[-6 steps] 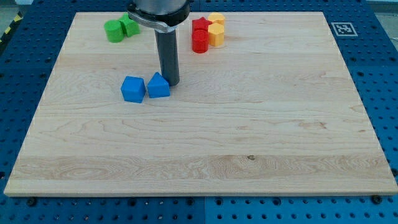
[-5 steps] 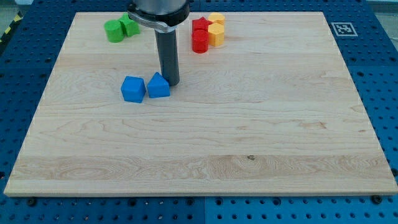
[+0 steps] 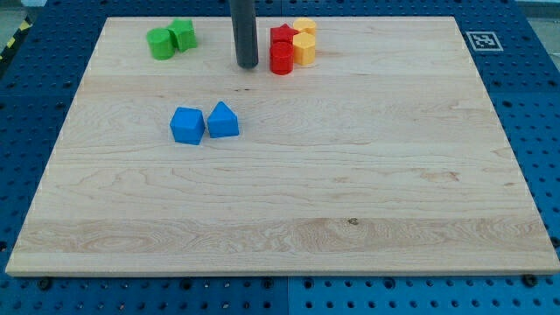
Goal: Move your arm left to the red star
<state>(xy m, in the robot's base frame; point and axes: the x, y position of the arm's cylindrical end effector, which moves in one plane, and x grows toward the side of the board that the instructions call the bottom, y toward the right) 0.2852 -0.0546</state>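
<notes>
The red star (image 3: 283, 35) sits near the view's top, touching a red cylinder (image 3: 281, 59) below it and the yellow blocks (image 3: 304, 42) on its right. My tip (image 3: 248, 65) rests on the board just left of the red cylinder, a short gap from the red star's lower left. The rod rises straight up out of the view's top.
Two green blocks (image 3: 170, 39) sit at the view's top left. A blue cube (image 3: 187, 125) and a blue house-shaped block (image 3: 223, 120) lie side by side below my tip. The blue surface carries a marker tag (image 3: 479, 39) just right of the wooden board's top right corner.
My tip has left the blue house-shaped block's right side and moved toward the view's top, stopping left of the red blocks. No block has moved.
</notes>
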